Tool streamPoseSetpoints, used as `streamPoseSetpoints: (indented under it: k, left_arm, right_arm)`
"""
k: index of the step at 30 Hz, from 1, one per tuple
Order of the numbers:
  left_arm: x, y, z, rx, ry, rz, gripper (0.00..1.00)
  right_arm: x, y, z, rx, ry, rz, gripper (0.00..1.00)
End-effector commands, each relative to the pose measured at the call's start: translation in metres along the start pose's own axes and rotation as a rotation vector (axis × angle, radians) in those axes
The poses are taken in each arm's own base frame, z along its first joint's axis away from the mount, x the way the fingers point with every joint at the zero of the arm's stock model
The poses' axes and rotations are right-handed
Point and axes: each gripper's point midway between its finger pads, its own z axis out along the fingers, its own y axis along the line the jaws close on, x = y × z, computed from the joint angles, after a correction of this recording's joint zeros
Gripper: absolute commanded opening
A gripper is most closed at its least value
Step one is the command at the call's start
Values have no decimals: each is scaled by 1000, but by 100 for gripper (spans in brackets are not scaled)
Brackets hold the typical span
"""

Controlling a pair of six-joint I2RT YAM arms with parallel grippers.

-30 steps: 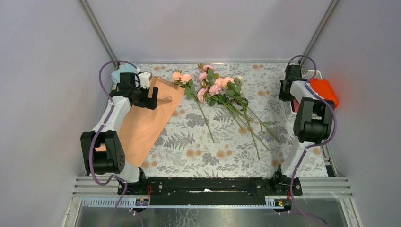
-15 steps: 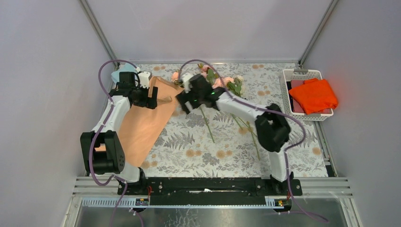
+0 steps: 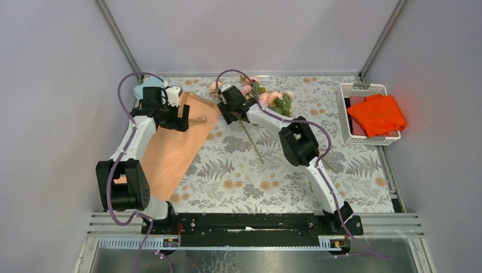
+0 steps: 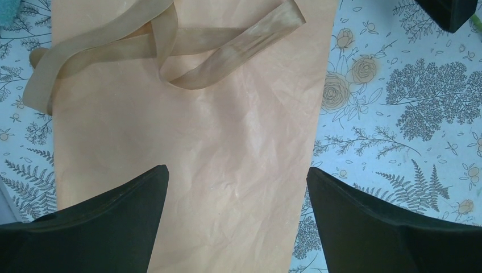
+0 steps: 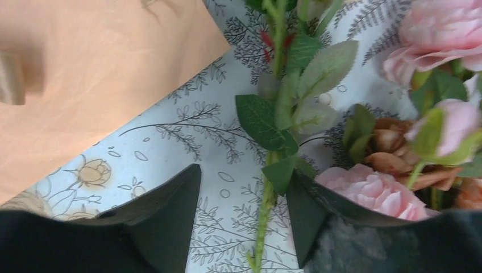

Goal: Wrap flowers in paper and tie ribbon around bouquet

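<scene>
On the counter, which is covered in a grey fern-and-flower print, the task's things are laid out between two robot arms. The paper, a peach-orange sheet, is spread flat along the left side, and the ribbon is draped in loose tan loops across its far end, with one loop trailing off the paper's edge.

The left arm is reached out above the far part of the paper. The left jaws are spread wide and nothing is held between them; only bare crinkled paper is seen in the gap in the left wrist view.

The flowers, pink roses with green leaves, are lying at the far middle of the counter, just beside the paper's far right corner, with long stems trailing toward the near edge. The right arm is stretched across to them. The right jaws are parted about halfway and are set either side of one green stem; the stem is not clamped, and contact with it cannot be made out.

A white basket containing an orange cloth is placed at the far right.
</scene>
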Motion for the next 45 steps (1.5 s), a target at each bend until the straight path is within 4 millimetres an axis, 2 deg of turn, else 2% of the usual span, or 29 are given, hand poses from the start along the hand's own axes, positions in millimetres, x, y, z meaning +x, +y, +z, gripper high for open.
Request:
streamPoseSetpoints:
  k: [1,3,5,8,10,11,14,17,21,23,25,27,30,32,33,36,39,41,43,45]
  left_arm:
    - [-1,-2,-3,2,-11,1,99]
    - [-1,-1,-4,-3,-11,1,99]
    - [-3,0,-6,-7,-16,4,99]
    - [-3,0,-6,-11,-16,6,99]
    - [-3,1,-5,-11,-15,6,99]
    - [-3,0,-5,-11,-14,6,99]
    - [-3,1,-4,-9,-13,4,99]
    - [-4,1,-5,-13,-15,6,99]
    - [-3,3,-6,-21,-16,21,99]
    - [-1,5,-7,-35,-11,32,99]
    - [4,9,-8,-50,13,50,99]
    - [11,15,-8,-78,52,69,99]
    - [26,32,-10,-164,125,111,99]
    - [37,45,-12,-219,184,138,99]
    - [43,56,-14,-261,212,146,99]
    - [56,91,-20,-360,276,127,98]
    - [66,127,-21,-397,325,42,99]
    - [75,151,-22,-426,371,-38,99]
    - [87,163,-16,-423,419,-89,99]
    - [99,171,-13,-424,446,-112,99]
  right_arm:
    - [2,-29,3,130,16,18,52]
    - [15,-53,5,183,42,74,35]
    - [27,-86,1,243,60,128,28]
    - [47,-140,-17,333,95,194,25]
    - [67,-176,-33,397,129,238,24]
    - [85,-198,-40,429,155,268,24]
    - [109,-242,-65,476,171,368,24]
    - [121,-284,-87,552,173,432,25]
    - [137,-324,-102,610,197,481,25]
    - [141,-334,-106,628,212,473,26]
    - [135,-336,-111,622,222,448,29]
    - [117,-332,-117,588,198,437,36]
    - [81,-320,-135,556,124,416,61]
    - [50,-303,-153,528,56,388,75]
    - [35,-289,-160,506,26,370,78]
    - [-5,-217,-163,349,-67,308,85]
    - [-23,-114,-149,-71,-121,361,87]
    - [-35,-56,-146,-303,-168,468,85]
    - [-49,-8,-139,-424,-204,473,84]
    - [-66,34,-129,-488,-230,401,84]
